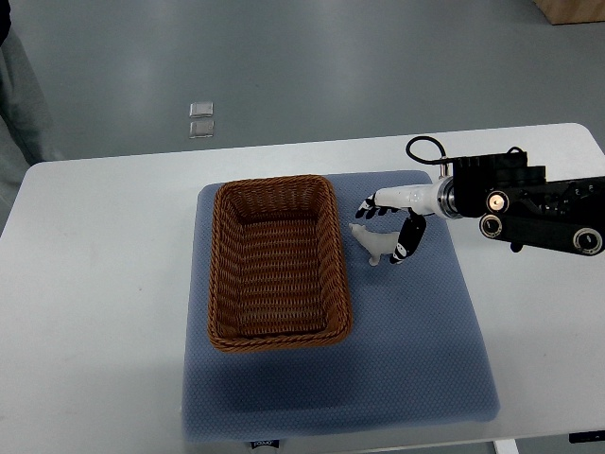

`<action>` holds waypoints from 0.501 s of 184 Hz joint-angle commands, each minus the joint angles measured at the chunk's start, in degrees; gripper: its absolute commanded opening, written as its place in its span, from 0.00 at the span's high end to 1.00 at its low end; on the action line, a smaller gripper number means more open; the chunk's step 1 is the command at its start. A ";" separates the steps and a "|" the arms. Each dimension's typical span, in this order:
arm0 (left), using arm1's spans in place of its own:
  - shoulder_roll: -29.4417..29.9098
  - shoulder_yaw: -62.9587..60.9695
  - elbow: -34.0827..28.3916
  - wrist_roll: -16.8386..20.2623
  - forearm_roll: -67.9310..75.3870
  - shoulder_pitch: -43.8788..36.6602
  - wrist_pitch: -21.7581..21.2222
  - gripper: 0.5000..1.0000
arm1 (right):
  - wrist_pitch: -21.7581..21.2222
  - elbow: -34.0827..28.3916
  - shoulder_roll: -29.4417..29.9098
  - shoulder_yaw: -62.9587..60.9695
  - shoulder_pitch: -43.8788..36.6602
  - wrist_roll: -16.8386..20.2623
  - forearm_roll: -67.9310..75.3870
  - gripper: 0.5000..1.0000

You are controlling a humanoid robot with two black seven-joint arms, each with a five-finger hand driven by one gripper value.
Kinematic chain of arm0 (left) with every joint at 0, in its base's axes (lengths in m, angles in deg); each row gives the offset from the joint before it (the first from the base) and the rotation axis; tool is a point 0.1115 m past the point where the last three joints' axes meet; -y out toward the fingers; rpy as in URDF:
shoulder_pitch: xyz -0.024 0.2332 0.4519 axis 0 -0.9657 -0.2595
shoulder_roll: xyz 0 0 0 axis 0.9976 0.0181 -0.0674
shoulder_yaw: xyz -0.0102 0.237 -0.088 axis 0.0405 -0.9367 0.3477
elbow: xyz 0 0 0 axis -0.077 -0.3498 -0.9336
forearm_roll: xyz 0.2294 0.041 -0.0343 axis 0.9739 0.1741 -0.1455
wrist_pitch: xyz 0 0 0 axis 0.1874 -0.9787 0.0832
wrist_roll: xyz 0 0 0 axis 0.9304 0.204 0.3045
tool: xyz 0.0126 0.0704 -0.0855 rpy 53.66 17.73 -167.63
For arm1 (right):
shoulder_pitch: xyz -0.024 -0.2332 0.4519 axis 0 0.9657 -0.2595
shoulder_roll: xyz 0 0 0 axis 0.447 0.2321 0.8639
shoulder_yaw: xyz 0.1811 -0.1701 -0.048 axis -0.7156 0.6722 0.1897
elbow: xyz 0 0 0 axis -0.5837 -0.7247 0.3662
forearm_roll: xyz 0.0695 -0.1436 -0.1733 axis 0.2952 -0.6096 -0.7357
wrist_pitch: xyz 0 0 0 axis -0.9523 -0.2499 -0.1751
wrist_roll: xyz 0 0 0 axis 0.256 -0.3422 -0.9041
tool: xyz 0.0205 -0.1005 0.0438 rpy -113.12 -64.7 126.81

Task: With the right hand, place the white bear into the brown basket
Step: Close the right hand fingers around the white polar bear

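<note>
Nearest the camera, at the tabletop's near edge, lies the front border of a blue mat, with a small dark label at its near rim that is too small to read. That mat covers the middle of the white tabletop and reaches almost from its far edge to its near one.

On the mat's left half sits the brown basket, a rectangular woven one with its long sides running from the far edge toward the near edge. Nothing shows inside it but its woven floor.

Just beside the basket's right wall, toward the far right corner of the basket, the white bear lies on the mat, apart from the wicker.

Over the bear is the right hand, its arm coming in from the tabletop's right edge. Its dark-tipped fingers are spread and curved downward around the bear, some on the far side and some on the right; whether they touch the toy cannot be told. The bear rests on the mat, not lifted.

Beyond the tabletop's far edge, two small clear squares lie on the grey floor.
</note>
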 commanded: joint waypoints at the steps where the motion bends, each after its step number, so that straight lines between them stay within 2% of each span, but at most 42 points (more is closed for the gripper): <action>1: 0.00 0.00 0.00 0.00 0.00 0.00 0.01 0.00 | 0.02 0.00 0.19 0.01 0.07 0.00 -0.11 0.33; 14: 0.00 0.00 0.00 0.00 0.00 0.00 0.01 0.00 | 0.02 0.00 0.37 0.01 0.07 0.00 -0.55 0.40; 44: 0.00 0.00 0.00 0.00 0.00 0.00 0.01 0.00 | -0.06 0.00 0.46 0.01 0.16 0.00 -0.63 0.43; 49: 0.00 0.00 0.00 0.00 0.00 0.00 0.01 0.00 | -0.06 0.09 0.63 0.01 0.16 0.00 -0.81 0.48; 71: 0.00 0.00 0.00 0.00 0.00 0.00 0.01 0.00 | -0.15 0.00 0.72 0.01 0.16 0.00 -0.90 0.57; 92: 0.00 0.00 0.00 0.00 0.00 0.00 0.01 0.00 | -0.59 0.00 0.72 0.01 0.16 0.00 -0.81 0.73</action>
